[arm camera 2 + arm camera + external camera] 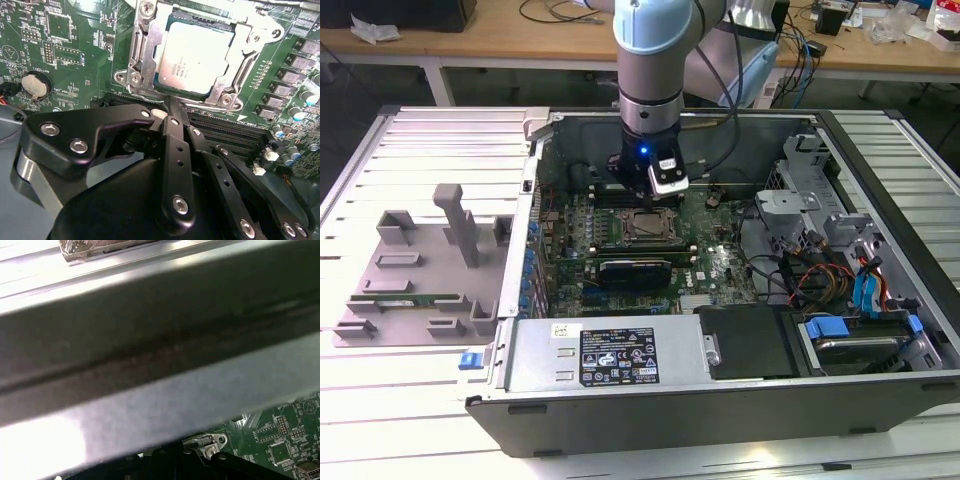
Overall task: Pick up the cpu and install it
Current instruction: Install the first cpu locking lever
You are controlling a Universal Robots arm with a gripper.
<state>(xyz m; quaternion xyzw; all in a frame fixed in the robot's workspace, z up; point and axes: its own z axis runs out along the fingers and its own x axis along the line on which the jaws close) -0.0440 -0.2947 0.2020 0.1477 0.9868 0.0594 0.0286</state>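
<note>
In the exterior view, one arm reaches into one open computer case (pixel 740 400) on the desk (pixel 380 400); its gripper (pixel 650 195) hangs over the motherboard (pixel 720 260), fingertips hidden.

In the second wrist view, one cpu (pixel 196 57) lies seated in its socket frame (pixel 145 50), just beyond the gripper (pixel 170 107), whose fingers (pixel 172 125) look clenched together, holding nothing.

In the first wrist view, a blurred grey case wall (pixel 160 355) blocks most.

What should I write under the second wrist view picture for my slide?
The cpu sits in its metal socket frame on the green motherboard, with the black gripper close beside it.
</note>
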